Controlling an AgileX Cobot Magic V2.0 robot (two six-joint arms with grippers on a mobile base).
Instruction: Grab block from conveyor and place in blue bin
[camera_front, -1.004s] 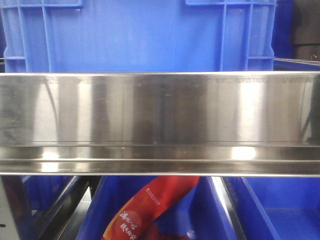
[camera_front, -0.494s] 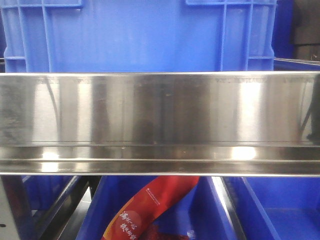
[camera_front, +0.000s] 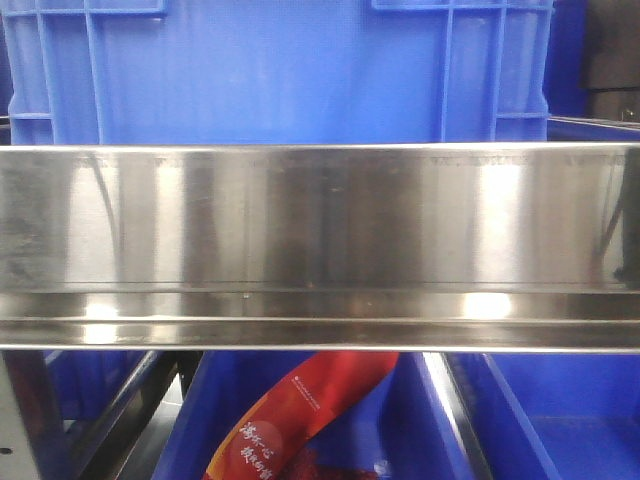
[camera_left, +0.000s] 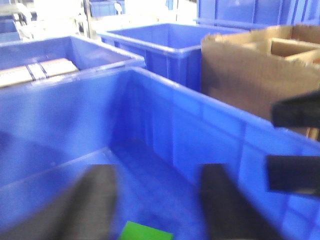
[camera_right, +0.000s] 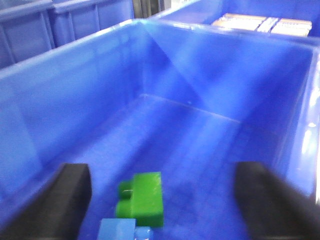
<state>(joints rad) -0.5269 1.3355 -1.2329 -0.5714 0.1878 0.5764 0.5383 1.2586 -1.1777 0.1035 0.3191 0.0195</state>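
Block-wise, the left gripper hung over a blue bin, fingers spread with nothing between them; a green block lay on the bin floor just below and between the fingers, only its top edge showing, so its long axis could not be told. The right gripper stood wide open and empty too, above the same sort of bin. Its green block lay between the fingers, a little toward the left one, long axis running away from the wrist. It looked stepped and notched, touching a light blue block. No conveyor showed in any view.
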